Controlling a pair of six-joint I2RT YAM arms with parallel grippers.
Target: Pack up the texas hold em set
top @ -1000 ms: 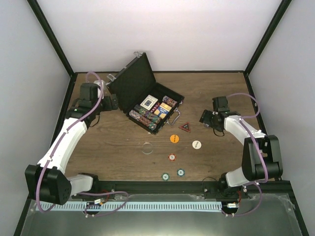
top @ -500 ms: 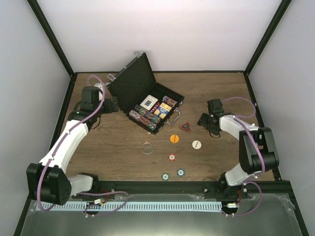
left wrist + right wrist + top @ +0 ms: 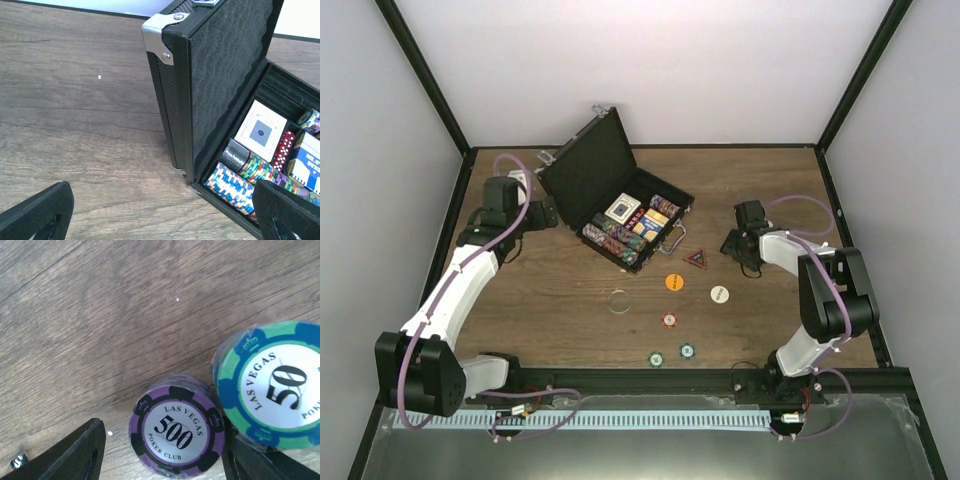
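The black briefcase [image 3: 605,190] stands open at the back middle, lid up, with card decks [image 3: 623,208] and rows of poker chips [image 3: 612,238] inside. It also shows in the left wrist view [image 3: 215,85]. My left gripper [image 3: 546,212] is open and empty just left of the lid [image 3: 160,220]. My right gripper [image 3: 733,244] is open, low over the table [image 3: 165,460], with a purple 500 chip stack [image 3: 177,432] between its fingers and a green 50 chip stack [image 3: 272,385] beside it. The triangular marker [image 3: 695,259], orange button [image 3: 673,282] and white button [image 3: 719,294] lie on the table.
A red chip [image 3: 669,320] and two green chips [image 3: 658,358] [image 3: 687,350] lie near the front. A clear ring [image 3: 618,299] lies mid-table. The briefcase handle [image 3: 677,239] points toward the marker. Black frame posts and white walls bound the table.
My right gripper has moved down closer to the table. My left gripper has barely moved beside the lid.
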